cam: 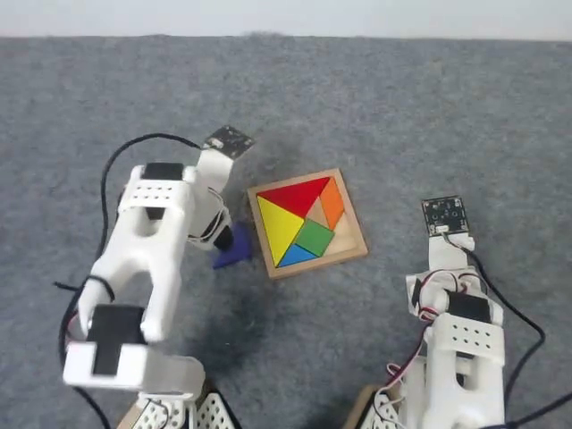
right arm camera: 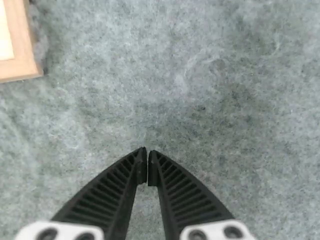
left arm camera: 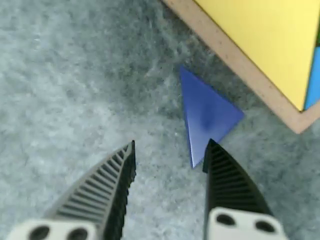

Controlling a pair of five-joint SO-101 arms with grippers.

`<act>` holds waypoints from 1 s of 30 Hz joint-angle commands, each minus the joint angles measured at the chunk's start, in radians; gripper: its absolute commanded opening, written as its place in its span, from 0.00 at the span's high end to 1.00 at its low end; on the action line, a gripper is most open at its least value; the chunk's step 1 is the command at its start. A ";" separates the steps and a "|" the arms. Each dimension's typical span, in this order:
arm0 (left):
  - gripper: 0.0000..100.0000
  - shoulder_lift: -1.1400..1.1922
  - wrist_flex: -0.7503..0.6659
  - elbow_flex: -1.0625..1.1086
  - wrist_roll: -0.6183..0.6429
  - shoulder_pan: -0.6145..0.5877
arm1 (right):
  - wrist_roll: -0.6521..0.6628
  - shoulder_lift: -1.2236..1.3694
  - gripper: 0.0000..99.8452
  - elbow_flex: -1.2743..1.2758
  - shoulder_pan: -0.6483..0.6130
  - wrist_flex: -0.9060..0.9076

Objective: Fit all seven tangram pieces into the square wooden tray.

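Left hand [left arm camera: 171, 142] spread at blue triangle [left arm camera: 205, 116], wooden tray [left arm camera: 235, 56] just beside

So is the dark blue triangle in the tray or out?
Out. The dark blue triangle lies on the grey carpet, just outside the rim of the wooden tray.

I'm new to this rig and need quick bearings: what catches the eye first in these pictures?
The wooden tray in the middle of the grey carpet, partly filled with bright pieces, chiefly a red triangle and a yellow triangle. A dark blue triangle lies on the carpet just outside the tray, with the open left gripper at its corner. The right gripper is shut over carpet.
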 commanded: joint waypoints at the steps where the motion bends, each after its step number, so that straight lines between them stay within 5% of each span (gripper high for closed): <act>1: 0.79 0.014 -0.023 -0.005 -0.012 0.054 | -0.012 -0.022 0.98 -0.009 -0.012 -0.022; 14: 0.79 0.026 -0.141 0.114 0.017 0.176 | -0.012 -0.024 0.98 -0.009 -0.013 -0.022; 25: 0.79 0.028 -0.178 0.147 0.011 0.158 | -0.012 -0.024 0.98 -0.009 -0.013 -0.022; 30: 0.87 0.092 -0.180 0.116 0.012 0.158 | -0.012 -0.024 0.98 -0.009 -0.013 -0.022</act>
